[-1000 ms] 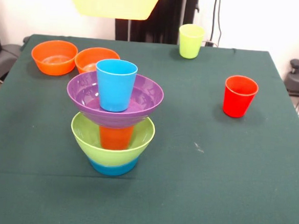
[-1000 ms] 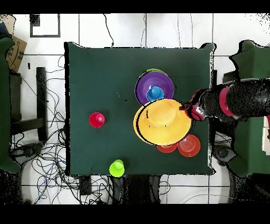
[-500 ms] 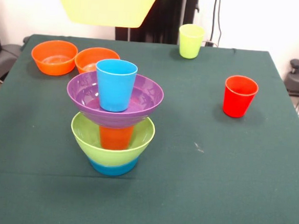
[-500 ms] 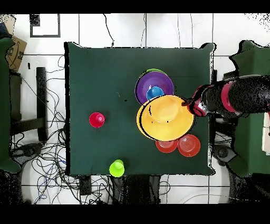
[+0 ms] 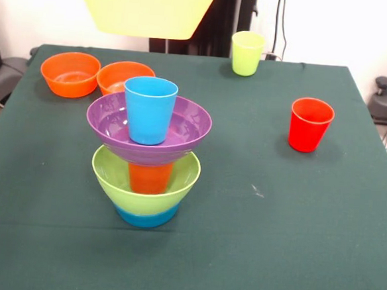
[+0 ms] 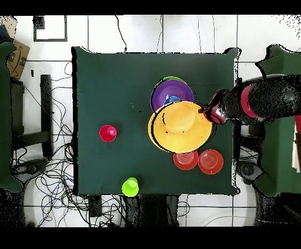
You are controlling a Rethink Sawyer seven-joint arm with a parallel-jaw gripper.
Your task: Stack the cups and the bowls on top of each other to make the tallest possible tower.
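Note:
The tower stands on the green table: a small blue bowl [image 5: 146, 216] lowest, a lime green bowl [image 5: 112, 172] with an orange cup [image 5: 149, 178] in it, then a purple bowl [image 5: 189, 128] holding a light blue cup [image 5: 149, 109]. High above it hangs the large yellow bowl [image 5: 146, 9], which in the overhead view [image 6: 179, 126] overlaps the purple bowl [image 6: 170, 91]. My gripper [image 6: 206, 110] is shut on the yellow bowl's rim at its right side. Two orange bowls [image 5: 70, 73] [image 5: 122, 75], a yellow-green cup [image 5: 246, 52] and a red cup [image 5: 310, 124] stand loose.
In the overhead view the arm [image 6: 264, 103] reaches in over the table's right edge. The orange bowls [image 6: 186, 160] [image 6: 210, 161] sit just below the yellow bowl there. The red cup [image 6: 107, 133] and yellow-green cup [image 6: 130, 187] stand well left.
The yellow bowl has come over toward the tower with the gripper, now covering more of the purple bowl from above, and it shows a little lower in the front view.

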